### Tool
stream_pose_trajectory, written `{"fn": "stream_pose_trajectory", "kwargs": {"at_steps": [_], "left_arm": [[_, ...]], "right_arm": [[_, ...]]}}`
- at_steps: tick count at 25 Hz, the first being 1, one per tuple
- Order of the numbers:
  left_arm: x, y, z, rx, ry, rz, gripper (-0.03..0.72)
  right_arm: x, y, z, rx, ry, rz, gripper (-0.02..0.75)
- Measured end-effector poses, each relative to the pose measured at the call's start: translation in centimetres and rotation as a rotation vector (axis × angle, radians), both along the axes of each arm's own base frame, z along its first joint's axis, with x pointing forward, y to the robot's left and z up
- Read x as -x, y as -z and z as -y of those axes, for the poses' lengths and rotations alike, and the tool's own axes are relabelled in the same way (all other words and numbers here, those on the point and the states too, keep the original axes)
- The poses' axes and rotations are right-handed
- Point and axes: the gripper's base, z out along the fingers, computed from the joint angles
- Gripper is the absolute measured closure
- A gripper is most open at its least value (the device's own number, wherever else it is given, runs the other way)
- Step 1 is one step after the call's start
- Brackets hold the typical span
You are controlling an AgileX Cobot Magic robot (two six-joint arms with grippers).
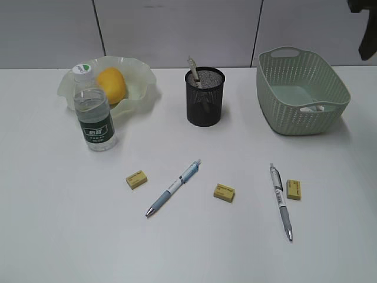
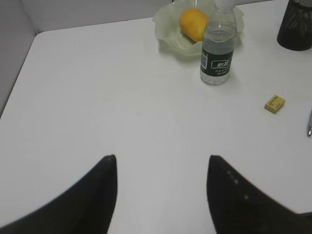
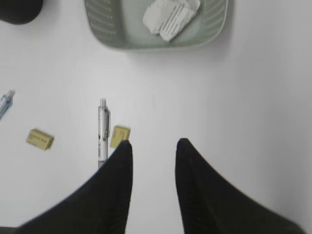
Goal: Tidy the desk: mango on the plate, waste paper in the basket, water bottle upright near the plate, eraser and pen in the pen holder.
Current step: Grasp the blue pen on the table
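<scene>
water bottle [image 1: 94,115] label lettering, illegible

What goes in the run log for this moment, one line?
mango on plate | bottle upright beside plate | paper in basket | three erasers, two pens loose | both hands open, empty

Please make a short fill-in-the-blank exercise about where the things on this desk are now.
1. The mango lies in the ____.
2. The waste paper lies inside the ____.
3. The water bottle stands ____ in front of the green dish.
4. The number of erasers lying on the table is ____.

Missing words: plate; basket; upright; three
</scene>
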Motion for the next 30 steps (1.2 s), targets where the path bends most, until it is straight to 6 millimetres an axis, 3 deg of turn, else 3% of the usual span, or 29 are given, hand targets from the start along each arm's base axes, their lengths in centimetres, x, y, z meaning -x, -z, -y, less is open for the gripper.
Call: {"fn": "stream_pose_trajectory", "kwargs": {"at_steps": [9, 10, 15, 18, 20, 25, 30], "left_arm": [[0.0, 0.0, 0.0, 0.000, 0.000, 0.000, 0.244], [0.0, 0.0, 0.0, 0.000, 0.000, 0.000, 0.244], [0.0, 0.0, 0.0, 0.000, 0.000, 0.000, 0.244], [0.0, 0.0, 0.0, 0.000, 0.000, 0.000, 0.244], [0.0, 0.0, 0.0, 0.000, 0.000, 0.000, 0.244], [0.0, 0.0, 0.0, 0.000, 0.000, 0.000, 0.244], [0.0, 0.0, 0.0, 0.000, 0.000, 0.000, 0.244]], "right_arm": [[11.9, -0.9, 1.4, -0.030, 0.018, 0.012, 0.467], [13.0, -1.0, 1.5, -0.034, 0.026, 0.021, 0.442], [19.3, -2.4, 2.3, -0.062, 0.040, 0.155, 0.172], [23.0, -3.5, 2.8, -0.079, 0.038, 0.267, 0.115], [24.8, -3.9, 3.0, -0.089, 0.036, 0.327, 0.127], [30.1, -4.3, 3.7, -0.095, 0.004, 0.505, 0.241], [34.7, -2.9, 4.3, -0.057, -0.070, 0.660, 0.301]]}}
